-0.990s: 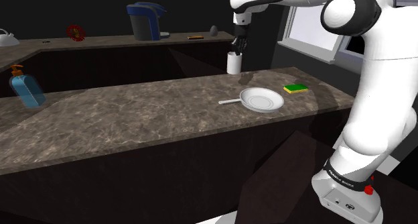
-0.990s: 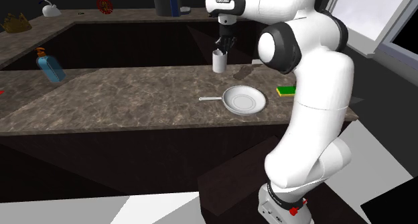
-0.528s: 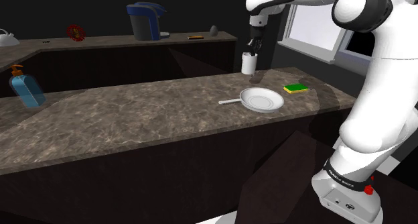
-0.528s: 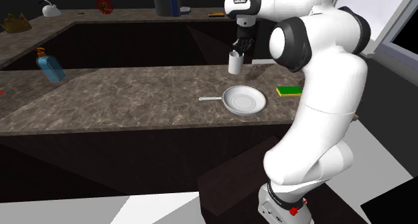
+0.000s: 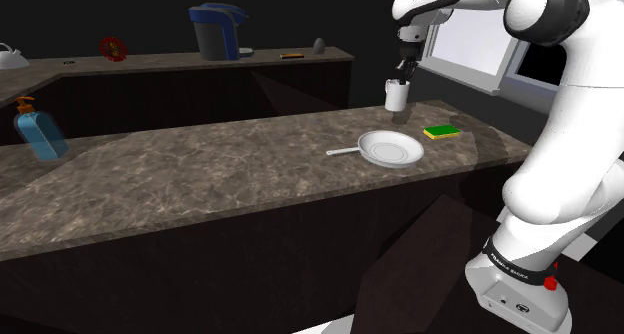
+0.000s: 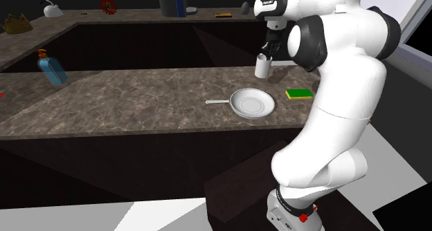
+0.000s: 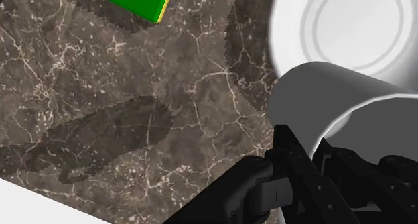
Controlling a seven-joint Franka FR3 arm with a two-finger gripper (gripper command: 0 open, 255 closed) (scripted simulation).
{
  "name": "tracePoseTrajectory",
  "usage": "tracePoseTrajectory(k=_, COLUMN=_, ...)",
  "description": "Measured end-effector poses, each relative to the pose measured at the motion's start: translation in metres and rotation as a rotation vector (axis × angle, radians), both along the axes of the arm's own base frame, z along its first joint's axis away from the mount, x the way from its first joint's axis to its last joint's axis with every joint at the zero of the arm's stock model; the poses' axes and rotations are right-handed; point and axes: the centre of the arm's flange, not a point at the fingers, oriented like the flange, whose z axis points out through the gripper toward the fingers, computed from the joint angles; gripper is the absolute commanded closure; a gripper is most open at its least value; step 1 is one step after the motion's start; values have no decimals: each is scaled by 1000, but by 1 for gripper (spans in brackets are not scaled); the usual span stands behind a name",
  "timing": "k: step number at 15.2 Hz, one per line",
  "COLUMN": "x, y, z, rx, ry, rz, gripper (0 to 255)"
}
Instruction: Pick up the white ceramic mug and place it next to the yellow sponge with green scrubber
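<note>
The white mug [image 5: 396, 95], clamped at its rim by the closed-down gripper [image 5: 403, 74], had been carried nearer the sponge [image 5: 441, 132], with bare counter [image 5: 250, 152] seen below the gripper beside the pan [image 5: 390, 149].

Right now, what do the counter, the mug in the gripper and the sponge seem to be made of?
Counter: brown stone, probably marble or granite, by its pale veining.
Mug: plain matte white, untextured; ceramic is only a guess.
Sponge: flat yellow body under a green layer, no pores drawn; foam likely.
</note>
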Motion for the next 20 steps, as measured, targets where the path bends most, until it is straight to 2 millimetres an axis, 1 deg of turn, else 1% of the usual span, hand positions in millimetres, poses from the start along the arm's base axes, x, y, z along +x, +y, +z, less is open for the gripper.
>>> tracePoseTrajectory(k=4, x=-19, y=-46, z=-7, rx=0, ry=0, rz=0, gripper=255)
tracePoseTrajectory(k=6, x=-33, y=-67, z=-12, rx=0, ry=0, rz=0, gripper=255)
tracePoseTrajectory(k=8, x=-46, y=-93, z=-13, rx=0, ry=0, rz=0, gripper=255)
tracePoseTrajectory(k=9, x=-52, y=-104, z=-17, rx=0, ry=0, rz=0, gripper=255)
tracePoseTrajectory(k=12, x=-74, y=-135, z=-18, rx=0, ry=0, rz=0, gripper=255)
tracePoseTrajectory(k=14, x=-84, y=-162, z=-22, rx=0, ry=0, rz=0, gripper=255)
tracePoseTrajectory(k=20, x=-123, y=-228, z=-29, rx=0, ry=0, rz=0, gripper=255)
